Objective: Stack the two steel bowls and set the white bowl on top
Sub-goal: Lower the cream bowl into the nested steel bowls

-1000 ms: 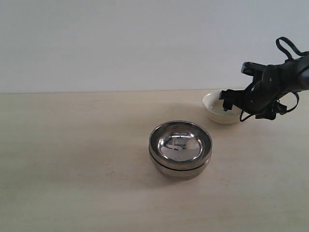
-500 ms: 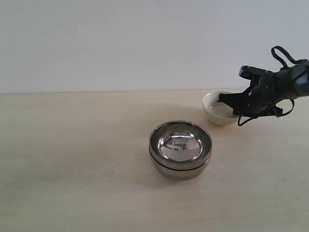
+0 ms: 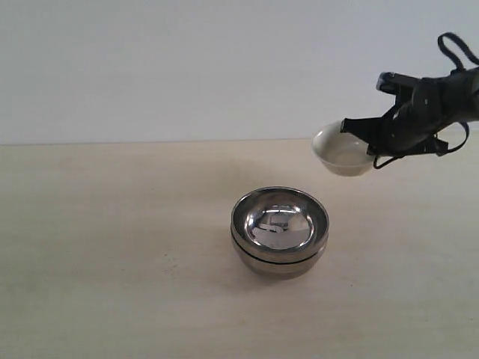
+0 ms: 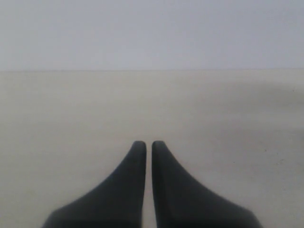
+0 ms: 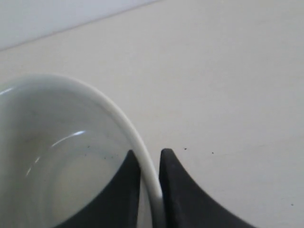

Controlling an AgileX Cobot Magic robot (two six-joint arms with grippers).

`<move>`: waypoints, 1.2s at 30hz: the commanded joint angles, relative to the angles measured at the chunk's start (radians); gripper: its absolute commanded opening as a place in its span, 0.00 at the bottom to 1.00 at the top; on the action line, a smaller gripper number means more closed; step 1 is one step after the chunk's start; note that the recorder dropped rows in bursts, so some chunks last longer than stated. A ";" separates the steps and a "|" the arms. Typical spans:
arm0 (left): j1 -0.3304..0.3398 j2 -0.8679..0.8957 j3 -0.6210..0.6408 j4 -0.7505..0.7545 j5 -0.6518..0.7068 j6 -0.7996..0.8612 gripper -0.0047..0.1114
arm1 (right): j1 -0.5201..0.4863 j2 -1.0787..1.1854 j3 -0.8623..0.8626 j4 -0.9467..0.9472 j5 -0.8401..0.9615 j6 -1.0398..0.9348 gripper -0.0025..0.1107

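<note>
one white bowl (image 3: 338,152) in right gripper (image 5: 148,154)

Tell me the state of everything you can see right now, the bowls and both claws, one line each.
steel bowls: nested one inside the other, upright on the table.
white bowl: tilted, apparently held clear of the table, rim pinched by the right claw.
right claw: shut on the white bowl's rim, one finger inside, one outside.
left claw: shut, holding nothing.
</note>
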 commanded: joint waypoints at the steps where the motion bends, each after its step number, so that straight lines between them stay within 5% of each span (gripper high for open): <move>1: 0.004 -0.003 0.004 0.001 -0.001 0.007 0.07 | -0.003 -0.115 0.000 0.004 0.093 -0.034 0.02; 11: 0.004 -0.003 0.004 0.001 -0.001 0.007 0.07 | 0.026 -0.384 0.212 0.545 0.300 -0.577 0.02; 20: 0.004 -0.003 0.004 0.001 -0.001 0.007 0.07 | 0.224 -0.383 0.303 0.554 0.250 -0.584 0.02; 27: 0.004 -0.003 0.004 0.001 -0.001 0.007 0.07 | 0.241 -0.375 0.303 0.329 0.247 -0.413 0.02; 36: 0.004 -0.003 0.004 0.001 -0.001 0.007 0.07 | 0.274 -0.288 0.303 0.342 0.219 -0.417 0.02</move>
